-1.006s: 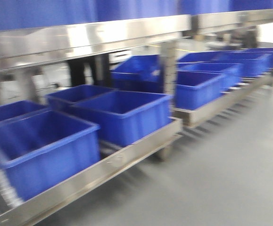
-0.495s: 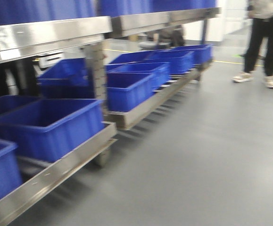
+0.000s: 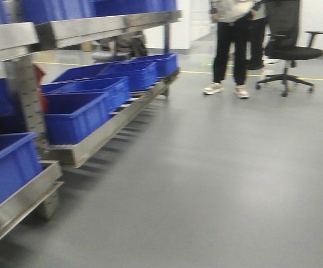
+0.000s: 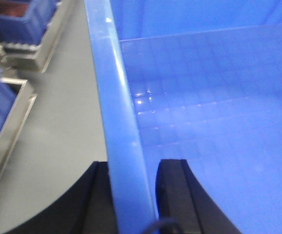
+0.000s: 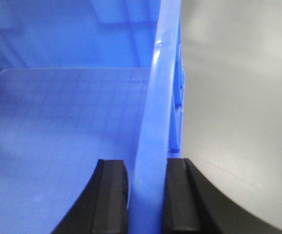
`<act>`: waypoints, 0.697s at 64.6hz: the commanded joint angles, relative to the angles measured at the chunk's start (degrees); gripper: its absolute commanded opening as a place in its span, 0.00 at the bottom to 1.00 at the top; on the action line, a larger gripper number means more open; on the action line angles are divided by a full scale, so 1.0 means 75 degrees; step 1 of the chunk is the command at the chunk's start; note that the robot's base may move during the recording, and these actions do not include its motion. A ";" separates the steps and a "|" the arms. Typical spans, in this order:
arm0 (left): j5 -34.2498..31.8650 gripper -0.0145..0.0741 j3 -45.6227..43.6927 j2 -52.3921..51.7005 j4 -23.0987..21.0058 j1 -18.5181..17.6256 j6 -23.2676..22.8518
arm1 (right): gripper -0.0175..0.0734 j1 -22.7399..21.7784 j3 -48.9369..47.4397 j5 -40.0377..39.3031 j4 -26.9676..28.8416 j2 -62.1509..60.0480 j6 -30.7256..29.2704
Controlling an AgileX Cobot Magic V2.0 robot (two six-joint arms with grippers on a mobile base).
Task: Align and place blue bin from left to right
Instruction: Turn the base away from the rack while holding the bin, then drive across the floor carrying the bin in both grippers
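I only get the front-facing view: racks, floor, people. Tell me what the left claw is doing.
Observer: The left claw is shut on the rim of the blue bin, one finger inside the wall and one outside.
Operator: Now report the right claw.
Observer: The right claw grips the bin's rim the same way, with the grey floor on its outer side.
Operator: Check inside the bin.
Observer: What shows of its bottom in both wrist views is bare, with nothing lying on it.
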 commanded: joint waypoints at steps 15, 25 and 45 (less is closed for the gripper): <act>-0.0516 0.04 -0.0141 -0.0204 -0.0022 -0.0035 0.0125 | 0.03 -0.0042 -0.0155 -0.0763 -0.0154 -0.0179 -0.0202; -0.0516 0.04 -0.0141 -0.0204 -0.0022 -0.0035 0.0125 | 0.03 -0.0042 -0.0155 -0.0763 -0.0154 -0.0179 -0.0202; -0.0516 0.04 -0.0141 -0.0204 -0.0022 -0.0035 0.0125 | 0.03 -0.0042 -0.0155 -0.0763 -0.0154 -0.0179 -0.0202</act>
